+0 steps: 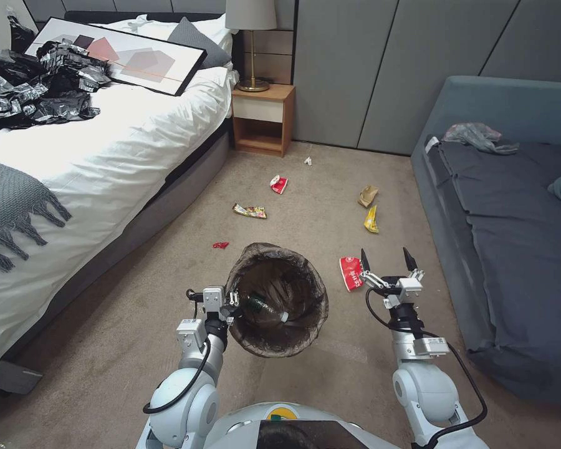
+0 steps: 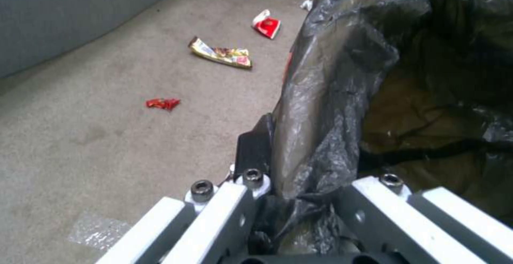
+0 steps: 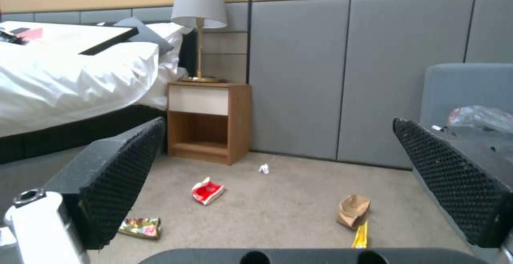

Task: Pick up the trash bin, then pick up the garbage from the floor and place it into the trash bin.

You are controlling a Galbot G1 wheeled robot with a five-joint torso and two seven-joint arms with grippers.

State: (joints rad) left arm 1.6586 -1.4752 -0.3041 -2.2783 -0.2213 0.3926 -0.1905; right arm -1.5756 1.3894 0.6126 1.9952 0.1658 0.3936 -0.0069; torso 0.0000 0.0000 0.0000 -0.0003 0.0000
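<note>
Left gripper (image 1: 229, 299) pinches the trash bin (image 1: 277, 299) rim; right gripper (image 1: 386, 260) spread—lower it squarely over the red cup (image 1: 350, 273) at its nine o'clock.

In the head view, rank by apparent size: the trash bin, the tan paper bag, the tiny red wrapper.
Largest to smallest:
1. trash bin, though it is nearest the camera
2. tan paper bag
3. red wrapper

The left gripper (image 2: 299, 200) was clamped on the bin's (image 2: 320, 95) bag-lined rim. On the carpet (image 2: 80, 144) beside it lay a wrapper (image 2: 220, 53), a cup (image 2: 267, 24) and a red scrap (image 2: 163, 103).
</note>
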